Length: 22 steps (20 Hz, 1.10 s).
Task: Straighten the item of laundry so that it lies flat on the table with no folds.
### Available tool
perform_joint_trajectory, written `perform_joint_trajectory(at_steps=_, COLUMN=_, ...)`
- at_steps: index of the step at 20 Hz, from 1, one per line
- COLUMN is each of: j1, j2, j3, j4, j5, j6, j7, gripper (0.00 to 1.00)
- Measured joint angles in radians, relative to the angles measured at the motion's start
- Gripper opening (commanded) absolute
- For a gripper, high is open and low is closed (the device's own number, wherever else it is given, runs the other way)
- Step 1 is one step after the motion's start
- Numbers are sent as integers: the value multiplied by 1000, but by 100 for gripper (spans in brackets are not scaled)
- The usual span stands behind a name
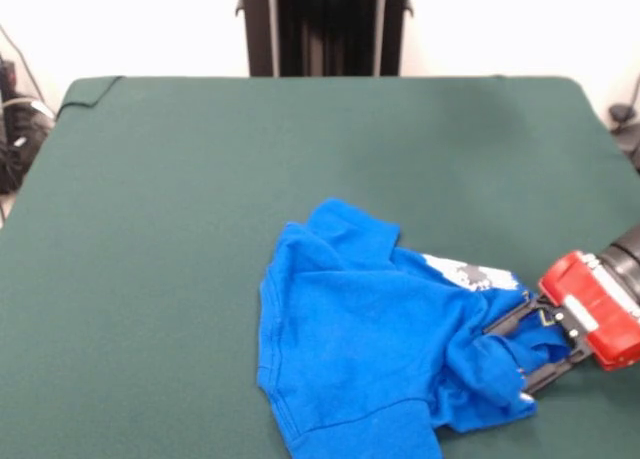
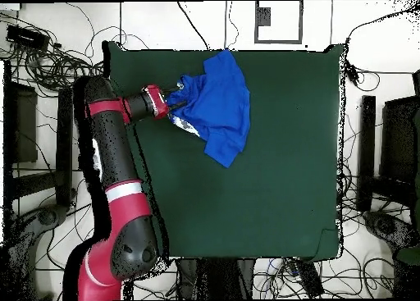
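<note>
The blue T-shirt (image 1: 370, 349) is lying crumpled at the near edge of the green bench (image 1: 200, 179) in the front view, a sleeve lying at the picture's bottom. It is sitting toward one corner of the bench, bunched in folds, with a strip of white-grey print (image 1: 470, 272) showing on the side facing the pincer. The pincer (image 1: 522, 347) is reaching in low from the shirt's side, its two dark fingers (image 1: 508, 321) spread moderately around a gathered fold of the shirt's edge. The red and black arm (image 2: 115, 191) is running beside the bench's edge in the overhead view.
</note>
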Motion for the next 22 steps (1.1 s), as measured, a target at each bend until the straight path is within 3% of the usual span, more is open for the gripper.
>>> perform_joint_trajectory(at_steps=5, j1=-17, j2=-41, j3=7, j4=32, j5=47, j6=0, j7=0, gripper=100)
perform_joint_trajectory(at_steps=12, j1=-7, j2=-65, j3=7, j4=110, j5=47, j6=-17, j7=0, gripper=100)
perform_joint_trajectory(at_steps=22, j1=7, j2=-68, j3=-20, j4=138, j5=23, j6=-41, j7=0, gripper=100)
